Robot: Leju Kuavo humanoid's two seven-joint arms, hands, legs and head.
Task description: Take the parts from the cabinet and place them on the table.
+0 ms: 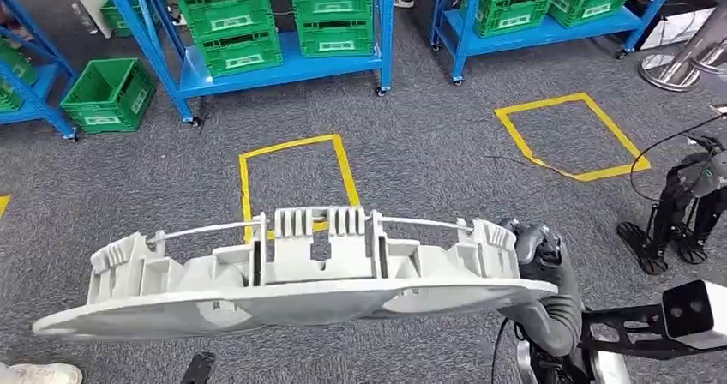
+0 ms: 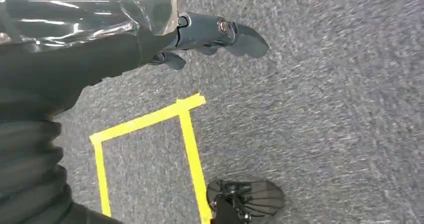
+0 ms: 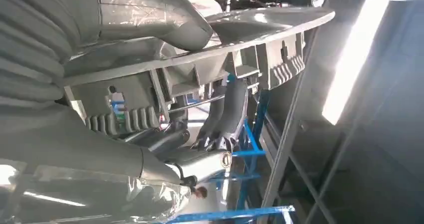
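A long, curved grey plastic part [image 1: 291, 277] with ribbed clips along its back edge hangs level in front of me, spanning most of the head view. My right hand [image 1: 538, 249] grips its right end. In the right wrist view the thick grey thumb [image 3: 165, 26] lies over the part's smooth face [image 3: 270, 19] and the dark fingers [image 3: 225, 119] wrap around its ribbed side. My left hand [image 2: 215, 34] hangs over the grey carpet with its fingers apart and nothing in them.
Blue shelving [image 1: 257, 71] with green crates [image 1: 230, 24] stands ahead, and a second rack [image 1: 531, 28] at the right. A green crate [image 1: 107, 93] sits on the floor at left. Yellow tape squares [image 1: 296, 148] [image 1: 570, 135] mark the carpet. A black-legged robot [image 1: 677, 213] is at right, a shoe [image 1: 39, 373] at bottom left.
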